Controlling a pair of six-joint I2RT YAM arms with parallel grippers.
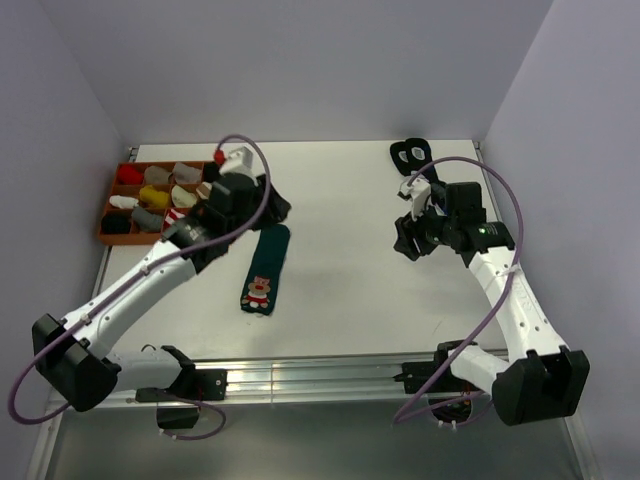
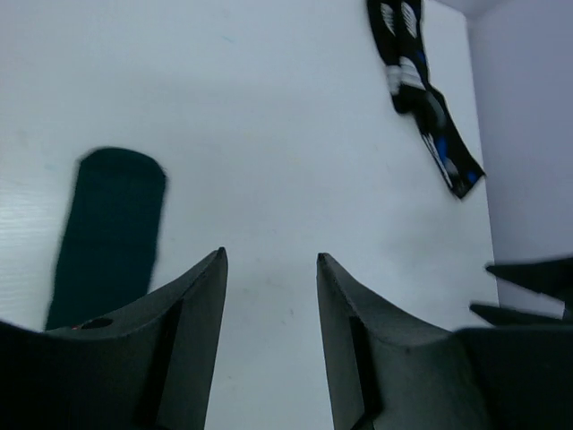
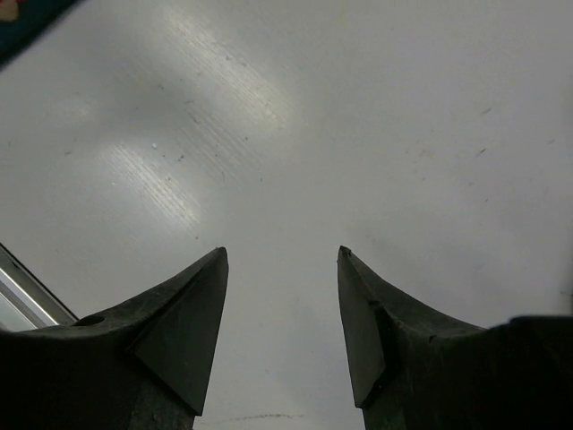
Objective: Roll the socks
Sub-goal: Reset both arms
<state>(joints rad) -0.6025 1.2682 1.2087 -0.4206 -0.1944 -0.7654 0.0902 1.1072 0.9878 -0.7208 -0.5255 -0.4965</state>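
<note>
My left gripper (image 2: 269, 260) hung with its fingers spread, nothing between them, only bare white table (image 2: 269, 134) beneath; the dark green sock (image 2: 109, 228) lay flat just left of my left finger, untouched; far ahead and to the right of those fingers lay the black socks (image 2: 421, 90); my right gripper (image 3: 282, 255) was open-fingered too, holding nothing, the green sock only a corner far off to its upper left; from above, the sock showed its bear figure (image 1: 259, 290), and an orange tray (image 1: 104, 232) sat left of my left fingers.
</note>
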